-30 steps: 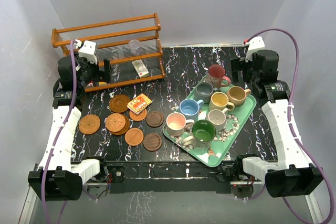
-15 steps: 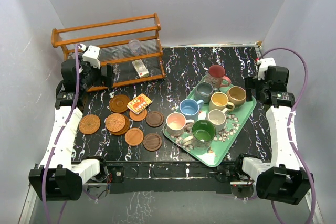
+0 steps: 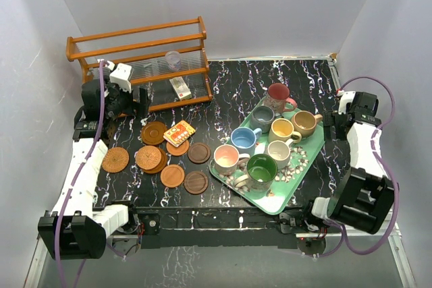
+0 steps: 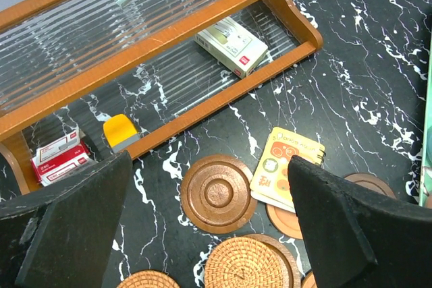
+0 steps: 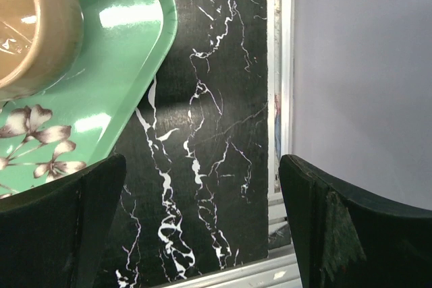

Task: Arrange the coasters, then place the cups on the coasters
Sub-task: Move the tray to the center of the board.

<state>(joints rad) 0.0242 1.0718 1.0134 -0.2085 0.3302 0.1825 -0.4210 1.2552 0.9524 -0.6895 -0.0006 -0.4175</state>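
Several round wooden coasters [image 3: 172, 175] lie loose on the left half of the black marble table, some overlapping. My left gripper [image 3: 140, 99] hangs open just behind them, above a ringed brown coaster [image 4: 219, 193] and a woven coaster [image 4: 251, 264], with nothing between its fingers. Several cups stand on a green tray [image 3: 307, 156] to the right: maroon [image 3: 277, 94], grey [image 3: 262, 117], yellow [image 3: 282, 129], tan [image 3: 305, 123], blue [image 3: 244, 139], off-white [image 3: 278, 152], pink [image 3: 227, 158] and green [image 3: 260, 168]. My right gripper [image 3: 331, 126] is open and empty over bare table beside the tray's right rim [image 5: 135, 79], near the tan cup [image 5: 34, 25].
An orange patterned card [image 3: 179, 133] lies on the coasters. A wooden rack [image 3: 138, 48] at the back left holds a clear plastic cup [image 3: 173, 59] and small boxes [image 4: 233, 46]. Printed flowers are on the tray's near end. The table's right edge [image 5: 280, 99] is close to my right gripper.
My right arm has folded and drawn its gripper from the back right corner toward me, along the right edge beside the tray. The left gripper has crept slightly to the right.
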